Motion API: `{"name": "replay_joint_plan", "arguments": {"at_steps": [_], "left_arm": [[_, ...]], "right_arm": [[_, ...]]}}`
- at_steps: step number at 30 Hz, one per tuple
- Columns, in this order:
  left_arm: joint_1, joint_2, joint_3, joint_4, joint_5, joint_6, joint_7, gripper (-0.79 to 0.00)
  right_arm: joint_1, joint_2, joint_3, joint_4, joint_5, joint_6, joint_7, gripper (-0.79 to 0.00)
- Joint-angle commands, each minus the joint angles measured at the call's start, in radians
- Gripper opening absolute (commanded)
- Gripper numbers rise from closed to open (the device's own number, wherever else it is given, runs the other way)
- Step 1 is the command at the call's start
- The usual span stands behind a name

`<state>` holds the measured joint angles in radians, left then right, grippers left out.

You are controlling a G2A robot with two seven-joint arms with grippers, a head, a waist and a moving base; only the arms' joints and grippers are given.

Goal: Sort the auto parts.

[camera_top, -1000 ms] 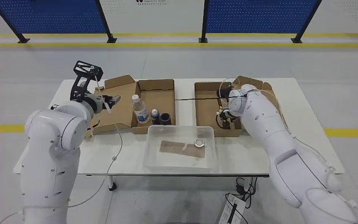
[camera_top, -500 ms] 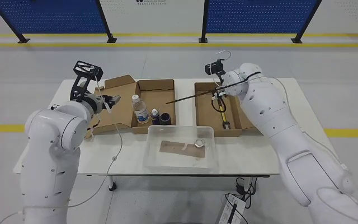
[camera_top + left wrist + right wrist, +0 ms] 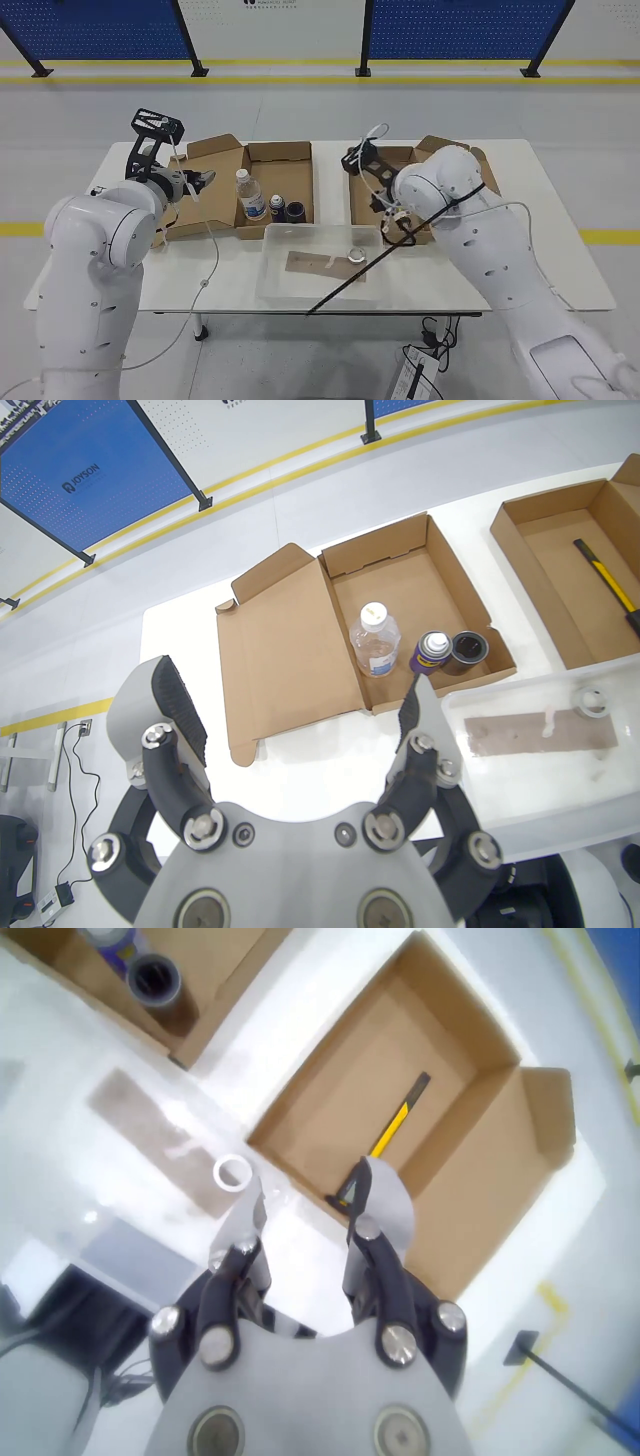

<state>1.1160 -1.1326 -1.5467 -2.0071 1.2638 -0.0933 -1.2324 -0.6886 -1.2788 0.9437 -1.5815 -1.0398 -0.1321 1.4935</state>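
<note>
Clear plastic tray (image 3: 275, 270), centre of the table (image 3: 560, 200), near edge. It holds a brown card strip (image 3: 315, 265) and one white ring (image 3: 356, 254), which lies flat at the strip's end nearest the right-hand box.

Ring: I take it as the part to sort next. I cannot tell from here whether it is metal, plastic or a small roll of tape. I judge it light, stiff and smooth-sided, likely to skate on the tray floor if nudged. I would pinch straight down across its outer wall, or put one finger through the hole and one outside.

Left cardboard box (image 3: 280, 165), lid folded open: clear bottle (image 3: 250, 196), purple spray can (image 3: 277, 208) and black cylinder (image 3: 295, 211), all upright in a row at the near wall, close together.

Right cardboard box (image 3: 400, 1078): one hammer (image 3: 395, 1128) with a yellow and black handle, lying flat.

Left gripper (image 3: 292, 680): jaws spread wide, nothing between them. It hangs over the table's left end, off the open lid's side and well apart from the tray.

Right gripper (image 3: 310, 1180): jaws parted, empty. It is above the gap between the tray and the right box, with the ring just beside one fingertip in my wrist view.

Risk, by my reckoning: the tray wall crowds a finger on that side.
</note>
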Motion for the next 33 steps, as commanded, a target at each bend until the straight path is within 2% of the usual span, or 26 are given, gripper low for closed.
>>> {"name": "replay_joint_plan", "arguments": {"at_steps": [1, 10, 14, 18, 33], "left_arm": [[0.000, 0.000, 0.000, 0.000, 0.000, 0.000, 0.000, 0.000], [0.000, 0.000, 0.000, 0.000, 0.000, 0.000, 0.000, 0.000], [0.000, 0.000, 0.000, 0.000, 0.000, 0.000, 0.000, 0.000], [0.000, 0.000, 0.000, 0.000, 0.000, 0.000, 0.000, 0.000], [0.000, 0.000, 0.000, 0.000, 0.000, 0.000, 0.000, 0.000]], "right_arm": [[-0.023, 0.002, -0.004, -0.021, 0.001, -0.005, 0.004, -0.413], [-0.107, -0.001, -0.063, -0.085, 0.021, -0.006, -0.011, -0.422], [-0.130, -0.001, -0.071, -0.086, 0.034, -0.012, -0.056, -0.397], [-0.152, 0.001, -0.060, -0.082, 0.035, 0.004, -0.093, -0.406], [-0.192, -0.004, -0.088, 0.037, 0.051, -0.013, -0.194, -0.416]]}}
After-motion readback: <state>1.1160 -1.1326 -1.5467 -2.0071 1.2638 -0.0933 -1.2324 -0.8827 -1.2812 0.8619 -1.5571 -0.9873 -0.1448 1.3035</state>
